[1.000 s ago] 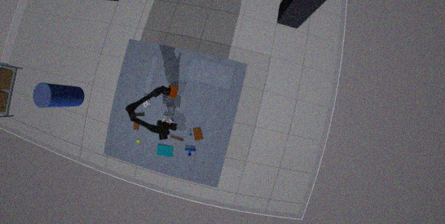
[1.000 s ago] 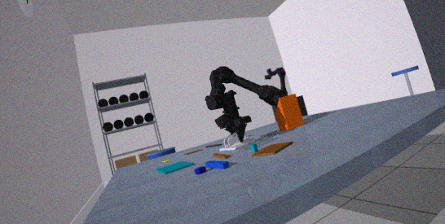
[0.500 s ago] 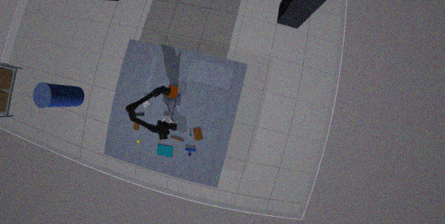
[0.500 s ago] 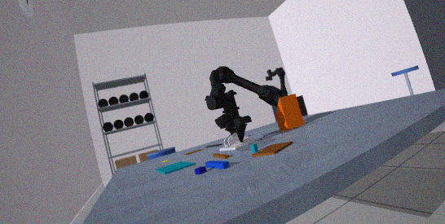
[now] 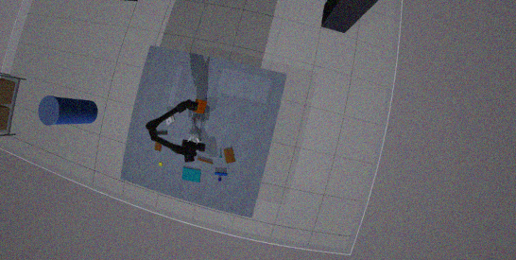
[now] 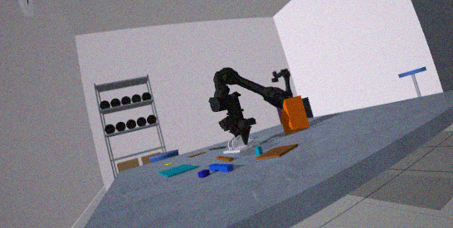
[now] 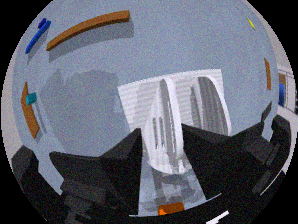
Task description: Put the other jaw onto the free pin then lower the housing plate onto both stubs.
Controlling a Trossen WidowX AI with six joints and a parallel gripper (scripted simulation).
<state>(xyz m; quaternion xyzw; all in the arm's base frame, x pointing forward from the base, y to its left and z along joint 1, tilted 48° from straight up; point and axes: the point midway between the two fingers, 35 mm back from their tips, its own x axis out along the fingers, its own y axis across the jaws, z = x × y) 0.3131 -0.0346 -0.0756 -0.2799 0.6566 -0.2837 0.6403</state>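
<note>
My fingers are black, the tabletop (image 5: 227, 125) (image 6: 207, 196) mottled grey-blue (rather cloudy, to me), the block beside my base (image 5: 201, 106) (image 6: 296, 114) orange, one flat slab (image 5: 191, 174) (image 6: 178, 170) teal.

Pins and gear teeth: too small to tell. Shelf rack (image 5: 18, 96) (image 6: 101, 115) cut off at top view's edge.
</note>
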